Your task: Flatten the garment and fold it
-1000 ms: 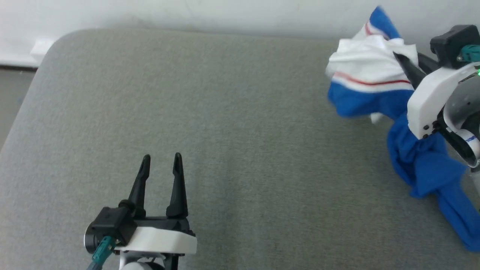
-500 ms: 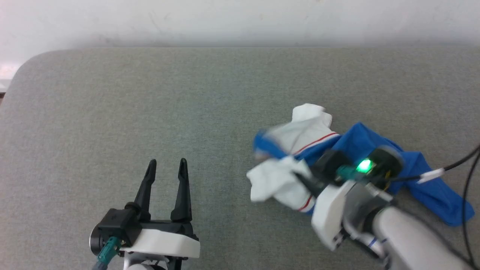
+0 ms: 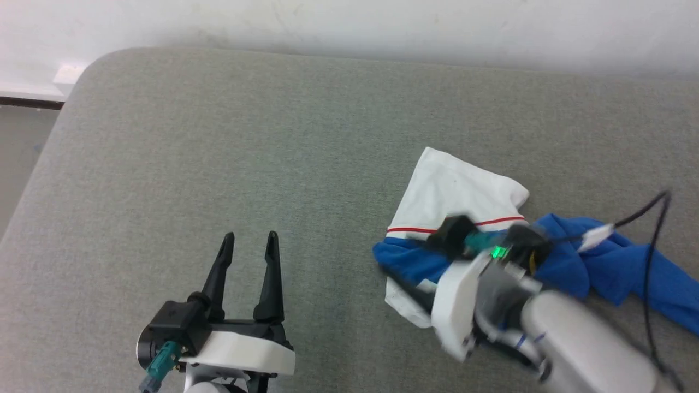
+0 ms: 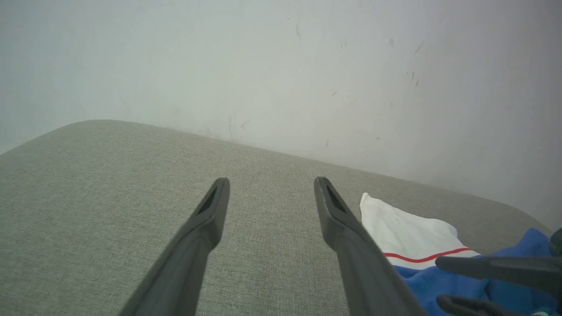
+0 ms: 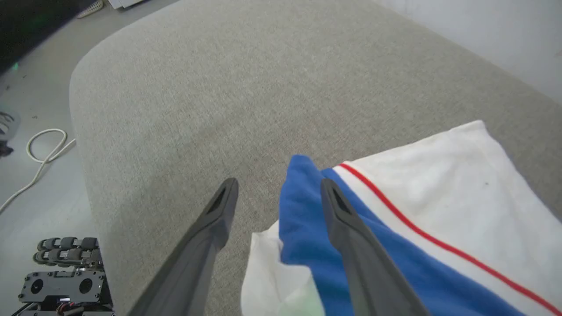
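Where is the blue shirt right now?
In the head view the garment lies crumpled on the right side of the grey padded surface, at the open right gripper, well apart from the left gripper.

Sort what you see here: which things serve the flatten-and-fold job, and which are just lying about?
For the job: blue T-shirt, right gripper, left gripper, grey padded tabletop.
Lying about: white cable, black wheeled unit.

We are seeing the right arm [image 3: 573, 349] blurred in the head view, and it is covering the middle of the garment [image 3: 453, 191], whose blue end is running off that view's right edge, toward the grey surface's [image 3: 218, 136] right edge. The left wrist view's right edge is cutting off the right gripper [image 4: 440, 281].
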Robot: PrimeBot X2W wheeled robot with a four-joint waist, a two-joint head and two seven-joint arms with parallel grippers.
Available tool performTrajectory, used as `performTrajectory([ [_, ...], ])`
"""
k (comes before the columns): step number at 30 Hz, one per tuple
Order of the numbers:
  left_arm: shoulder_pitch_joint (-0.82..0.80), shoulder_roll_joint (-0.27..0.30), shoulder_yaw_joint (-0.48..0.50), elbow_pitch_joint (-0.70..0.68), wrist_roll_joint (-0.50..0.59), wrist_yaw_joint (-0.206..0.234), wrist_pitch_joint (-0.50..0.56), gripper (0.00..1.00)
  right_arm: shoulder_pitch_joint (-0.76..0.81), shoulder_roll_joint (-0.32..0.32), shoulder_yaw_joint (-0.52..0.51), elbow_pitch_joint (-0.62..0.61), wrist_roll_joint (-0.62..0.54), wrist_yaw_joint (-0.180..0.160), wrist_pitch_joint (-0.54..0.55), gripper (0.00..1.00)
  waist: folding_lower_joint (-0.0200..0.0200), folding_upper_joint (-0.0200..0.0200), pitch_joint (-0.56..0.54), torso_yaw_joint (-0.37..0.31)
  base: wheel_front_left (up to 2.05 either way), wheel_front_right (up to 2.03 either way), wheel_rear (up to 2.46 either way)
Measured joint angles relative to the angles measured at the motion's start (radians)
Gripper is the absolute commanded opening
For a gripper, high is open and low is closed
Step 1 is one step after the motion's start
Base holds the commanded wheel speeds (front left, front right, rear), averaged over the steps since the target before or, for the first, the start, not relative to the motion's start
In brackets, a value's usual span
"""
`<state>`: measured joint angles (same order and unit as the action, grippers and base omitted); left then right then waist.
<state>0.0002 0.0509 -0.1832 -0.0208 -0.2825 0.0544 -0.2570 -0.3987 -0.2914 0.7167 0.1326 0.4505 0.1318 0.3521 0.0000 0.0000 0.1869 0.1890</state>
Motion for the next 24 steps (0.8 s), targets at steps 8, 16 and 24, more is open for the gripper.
performTrajectory([
  [8,-0.002,0.000,-0.016,-0.029,-0.008,0.001,0.000,1.00,-0.181,-0.105,-0.250,-0.036,-0.054,0.000,0.069,1.00,0.0000,0.0000,0.018,0.035,0.00,0.00,0.00],
  [16,-0.046,0.000,-0.072,-0.049,-0.027,0.018,0.000,1.00,-0.207,-0.213,-0.248,0.138,-0.038,0.000,0.224,1.00,0.0001,0.0000,0.095,0.087,0.00,0.00,0.00],
  [24,-0.084,0.000,-0.115,-0.049,-0.044,0.031,0.000,1.00,-0.228,-0.267,-0.222,0.217,-0.012,-0.001,0.248,0.75,0.0000,0.0000,0.166,0.151,0.00,0.00,0.00],
])
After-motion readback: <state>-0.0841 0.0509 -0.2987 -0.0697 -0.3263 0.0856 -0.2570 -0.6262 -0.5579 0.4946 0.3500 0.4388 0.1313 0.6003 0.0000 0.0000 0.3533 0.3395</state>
